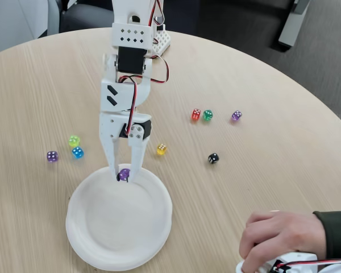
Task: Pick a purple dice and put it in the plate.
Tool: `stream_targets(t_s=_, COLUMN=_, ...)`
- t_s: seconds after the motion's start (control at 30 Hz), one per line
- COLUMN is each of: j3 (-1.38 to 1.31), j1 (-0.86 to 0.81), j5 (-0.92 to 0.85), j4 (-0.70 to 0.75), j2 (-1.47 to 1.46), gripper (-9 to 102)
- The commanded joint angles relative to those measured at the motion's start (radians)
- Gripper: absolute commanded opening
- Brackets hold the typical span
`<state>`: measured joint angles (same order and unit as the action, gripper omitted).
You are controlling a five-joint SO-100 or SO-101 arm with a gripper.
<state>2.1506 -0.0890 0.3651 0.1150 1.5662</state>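
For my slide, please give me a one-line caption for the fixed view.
The gripper holds a purple dice over the white plate, with other dice scattered on the round wooden table.

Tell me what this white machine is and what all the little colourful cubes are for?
It is a small robot arm, seen by a camera standing still above a round wooden table. At its end is a gripper, two fingers that pinch. Right now they pinch a purple dice over the far rim of a white plate. More dice lie around: red, green, black, orange-yellow, blue, yellow-green and two more purplish ones. A person's hand rests at the bottom right.
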Motion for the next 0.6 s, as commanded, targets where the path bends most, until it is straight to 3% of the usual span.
stream_targets(t_s=0.0, j3=-0.038, j1=0.005, j5=-0.009, j4=0.003, j2=0.008, gripper=8)
stream_targets(t_s=0.23, j3=-0.032, j1=0.005, j5=-0.003, j4=0.005, j2=0.023, gripper=12)
stream_targets(t_s=0.3, j3=-0.028, j1=0.005, j5=0.011, j4=0.006, j2=0.023, gripper=0)
stream_targets(t_s=0.33, j3=-0.025, j1=0.005, j5=0.025, j4=0.014, j2=0.023, gripper=0)
stream_targets(t_s=0.57, j3=-0.003, j1=0.006, j5=0.138, j4=0.245, j2=0.178, gripper=0)
